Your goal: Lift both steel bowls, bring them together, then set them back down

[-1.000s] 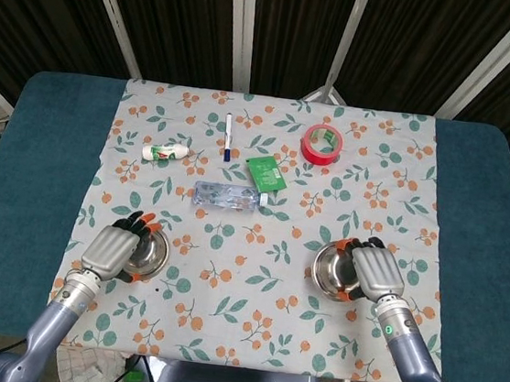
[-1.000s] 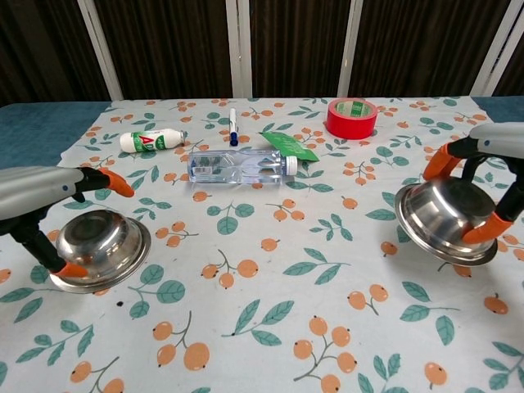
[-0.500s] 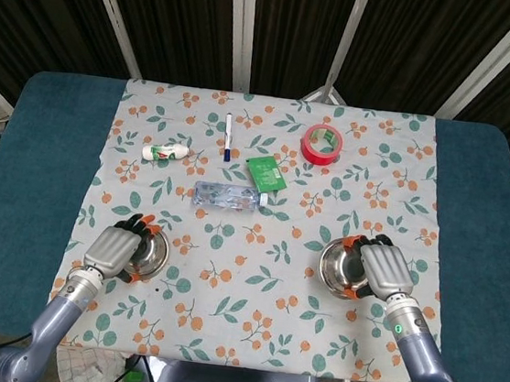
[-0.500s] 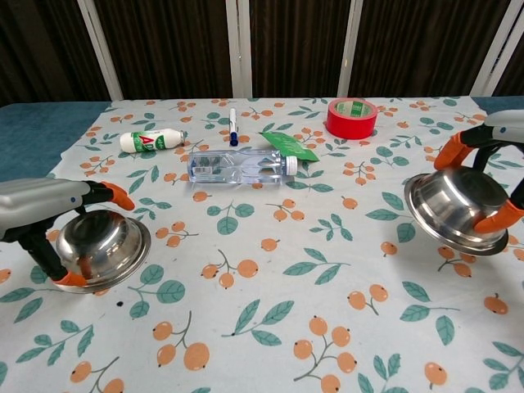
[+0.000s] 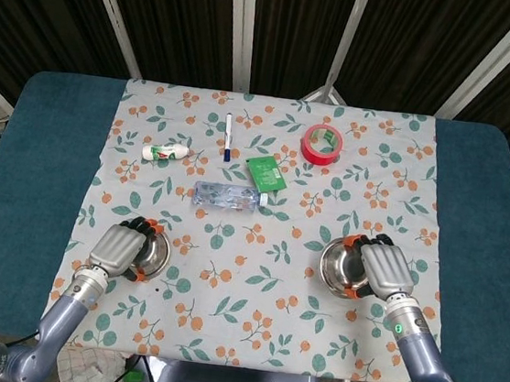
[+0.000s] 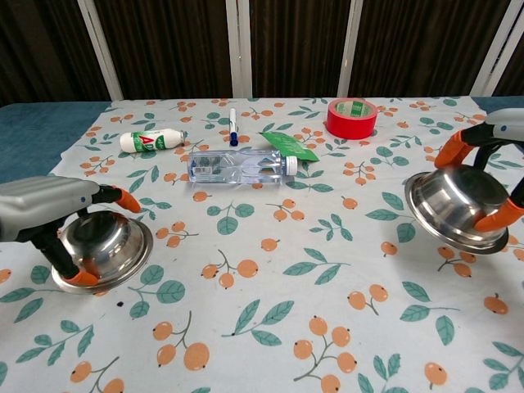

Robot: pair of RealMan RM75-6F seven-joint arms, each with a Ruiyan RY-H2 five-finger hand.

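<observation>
Of two steel bowls, only the right one is held over the flowered cloth. My left hand is spread around the sides of the left bowl, the bowl resting upside down on the cloth. My right hand grips the right bowl the same way; it hangs tilted toward the middle, clear of the cloth. A wide stretch of cloth separates the two bowls.
Behind the bowls lie a clear water bottle, a green packet, a red tape roll, a marker pen and a small white bottle. Blue table surface borders the cloth on both sides.
My left hand has come down a little around the left bowl. The right bowl has shifted slightly outward to the right and now holds still.
</observation>
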